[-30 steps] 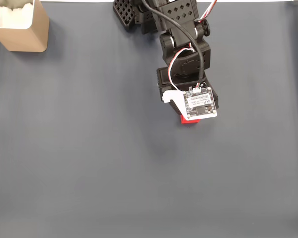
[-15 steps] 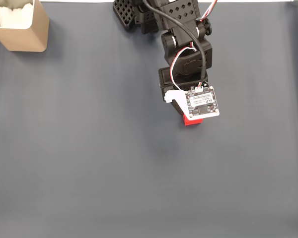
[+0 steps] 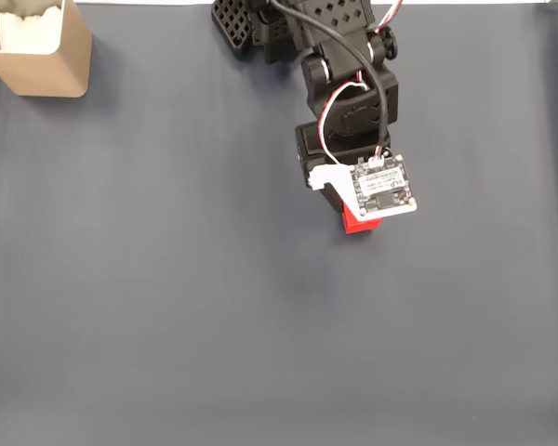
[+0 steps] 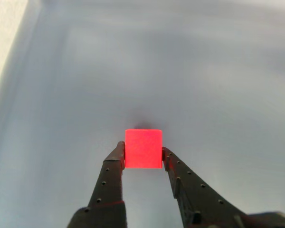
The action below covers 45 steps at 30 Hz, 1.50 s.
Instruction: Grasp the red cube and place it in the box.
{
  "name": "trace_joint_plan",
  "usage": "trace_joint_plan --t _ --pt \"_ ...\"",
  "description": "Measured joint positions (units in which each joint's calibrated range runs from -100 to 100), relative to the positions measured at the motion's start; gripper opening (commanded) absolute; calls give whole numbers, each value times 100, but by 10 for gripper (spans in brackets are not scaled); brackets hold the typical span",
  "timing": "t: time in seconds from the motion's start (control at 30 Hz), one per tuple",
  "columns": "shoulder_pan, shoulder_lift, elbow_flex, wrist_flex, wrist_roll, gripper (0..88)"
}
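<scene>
In the wrist view the small red cube [image 4: 143, 148] sits between my gripper's [image 4: 143, 153] two black fingertips, which press on its left and right faces, so the gripper is shut on it. A faint shadow lies on the mat just beyond the cube. In the fixed view the cube [image 3: 358, 223] peeks out below the white camera board on the wrist, right of centre; the gripper [image 3: 355, 216] itself is mostly hidden under that board. The tan box [image 3: 60, 65] with its white inside stands at the far top left corner, well away from the arm.
A dark grey mat [image 3: 167, 297] covers the table in the fixed view. The arm's black base [image 3: 260, 23] sits at the top centre. A pale strip of table [image 4: 4, 38] runs along the mat's left edge in the wrist view.
The wrist and the cube have shifted together slightly to the right in the fixed view. A little more of the cube shows below the board.
</scene>
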<state>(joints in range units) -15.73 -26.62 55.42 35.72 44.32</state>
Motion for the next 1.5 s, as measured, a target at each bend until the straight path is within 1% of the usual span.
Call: trace_joint_plan --t 0.37,0.53,0.7,1.0,1.5 --pt "764 -191 -1112 1527 -29 28" --pt "1335 -261 -1745 2116 -39 25" --pt "2055 -347 -2116 2371 29 18" --pt "3264 -851 -2260 2697 186 11" --pt "5134 -1780 -2396 3500 107 10"
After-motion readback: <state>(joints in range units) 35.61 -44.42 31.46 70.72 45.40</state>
